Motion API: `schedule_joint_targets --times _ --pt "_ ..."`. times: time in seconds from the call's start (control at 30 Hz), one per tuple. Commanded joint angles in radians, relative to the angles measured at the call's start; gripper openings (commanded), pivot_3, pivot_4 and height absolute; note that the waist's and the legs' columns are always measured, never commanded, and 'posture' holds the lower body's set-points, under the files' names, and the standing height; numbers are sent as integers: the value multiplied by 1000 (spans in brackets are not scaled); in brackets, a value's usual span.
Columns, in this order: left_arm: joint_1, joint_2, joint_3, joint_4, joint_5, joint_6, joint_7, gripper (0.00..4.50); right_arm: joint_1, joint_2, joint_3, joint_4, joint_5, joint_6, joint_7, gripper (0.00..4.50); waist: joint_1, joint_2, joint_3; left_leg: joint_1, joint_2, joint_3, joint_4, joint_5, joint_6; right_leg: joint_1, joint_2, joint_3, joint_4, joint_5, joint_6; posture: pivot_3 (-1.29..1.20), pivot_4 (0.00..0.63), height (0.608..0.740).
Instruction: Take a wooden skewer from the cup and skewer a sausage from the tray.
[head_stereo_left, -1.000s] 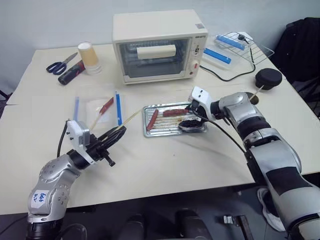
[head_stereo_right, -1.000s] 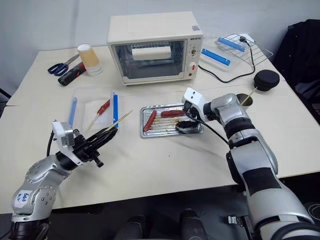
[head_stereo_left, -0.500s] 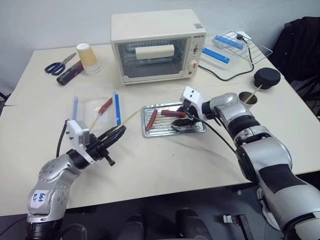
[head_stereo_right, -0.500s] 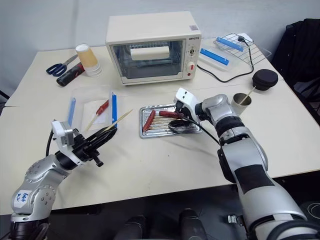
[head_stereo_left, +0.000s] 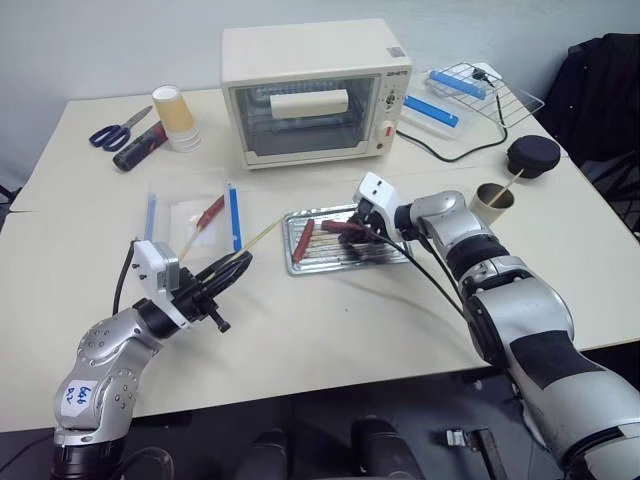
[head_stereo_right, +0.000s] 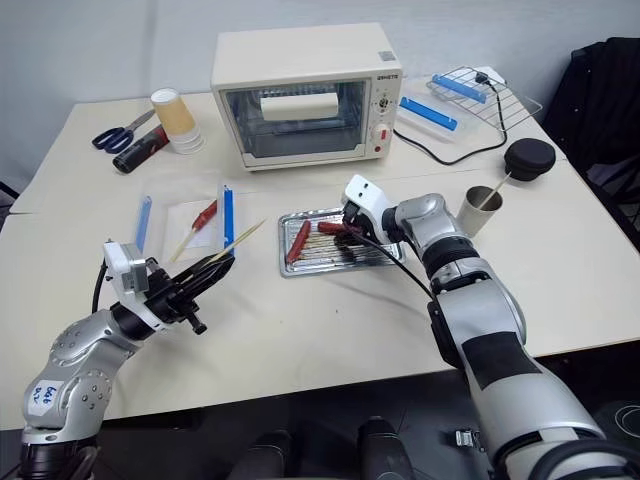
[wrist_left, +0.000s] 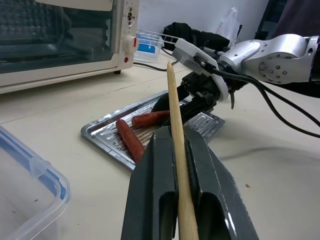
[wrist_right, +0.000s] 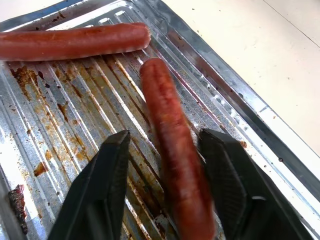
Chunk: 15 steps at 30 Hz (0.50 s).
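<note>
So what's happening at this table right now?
The left gripper is shut on a thin pale wooden skewer, its tip aimed toward the shallow shiny metal tray. The right gripper is down in that tray, its black fingers straddling one slim red-brown sausage with gaps on both sides. A second sausage lies beside it. Neither is skewered yet.

Counting as we go: two sausages in the tray, one (wrist_right: 175, 165) between the tool's fingers, the other (wrist_right: 75, 42) at its eleven o'clock. One tray (head_stereo_left: 300, 262). Three skewers: one (wrist_left: 176, 150) gripped, one (head_stereo_left: 512, 180) in the cup by the black lid, one in a sausage in the clear box. One toaster oven (head_stereo_left: 315, 90), one pair of scissors (head_stereo_left: 115, 130), one black lid (head_stereo_left: 533, 155).
</note>
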Motion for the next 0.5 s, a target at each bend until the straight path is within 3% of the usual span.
schedule_joint_targets --times 0.03,0.13,0.3,0.5 --pt "-7 5 4 -17 -11 -14 -10 0 1 -4 -28 -18 13 17 16 2410 0 0 0 0 0 0 0 0 0 0 0 0 0 0 0 0 150 740" --pt "-10 4 2 -11 -9 -17 -15 0 2 -7 -31 -25 9 19 37 2229 0 0 0 0 0 0 0 0 0 0 0 0 0 0 0 0 150 740" --pt "-17 3 -3 -1 -5 -21 -21 0 4 -12 -42 -30 8 20 40 837 -1 0 0 0 0 0 0 0 0 0 0 0 0 0 0 0 150 740" --pt "-25 3 -7 8 -2 -22 -27 0 10 -15 -43 -36 7 25 55 837 -1 0 0 0 0 0 0 0 0 -1 0 0 0 0 0 0 150 740"
